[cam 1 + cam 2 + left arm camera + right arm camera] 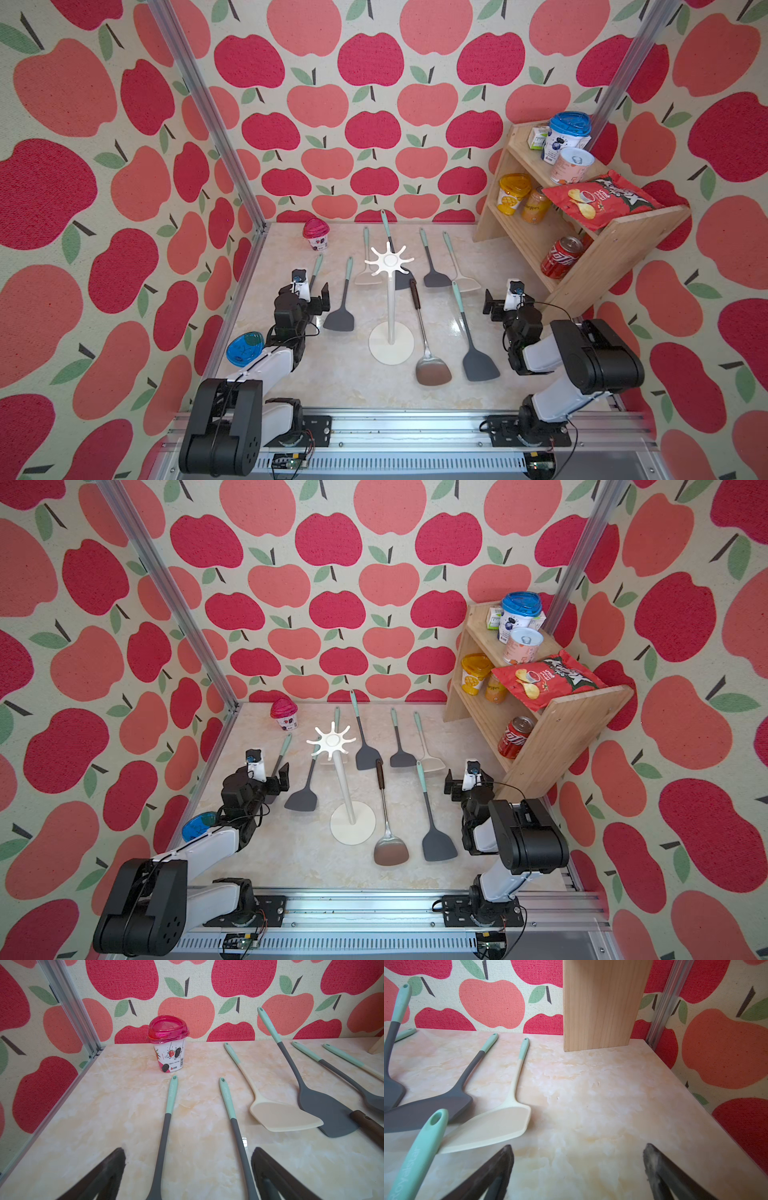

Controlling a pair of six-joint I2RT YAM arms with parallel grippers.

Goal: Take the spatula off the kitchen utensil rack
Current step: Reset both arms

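Spread, empty: left gripper [188, 1150], right gripper [578, 1146]; kitchen utensil rack [332, 741] looks bare; grey spatula [368, 757] likely light, stiff, pinch teal handle [354, 702].

Left gripper [189, 1153] gapes over a grey spatula [164, 1136] near a pink-lidded cup [169, 1051].

My table [332, 374] is glossy and smooth, with a marble look. Kitchen utensil rack [390, 307]: cream-white, matt, smooth. Grey spatula [480, 365]: matt, rubbery-looking. Steel spatula [433, 371]: shiny metal blade, dark wood handle. Shelf [623, 257]: bare grained wood. Walls [124, 166]: rough woven cloth. Chip bag [598, 199]: glossy. The fingers of my left pincer [189, 1157] are dark, matt and scuffed.
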